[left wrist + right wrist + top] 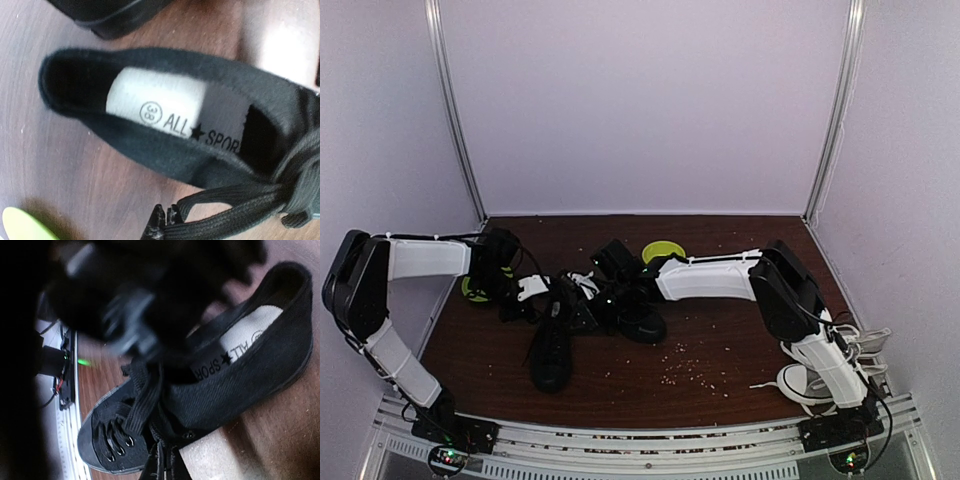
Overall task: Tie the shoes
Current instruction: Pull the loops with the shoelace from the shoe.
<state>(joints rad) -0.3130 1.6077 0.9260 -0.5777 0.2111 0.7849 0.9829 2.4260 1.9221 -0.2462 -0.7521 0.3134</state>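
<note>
L pincer (166, 220), R pincer (161, 463) tight on shoe (165, 152) laces (235, 197)

A robot-lab booth — pale walls (640, 100), aluminium rail (620, 438), wooden table (720, 340).
</note>
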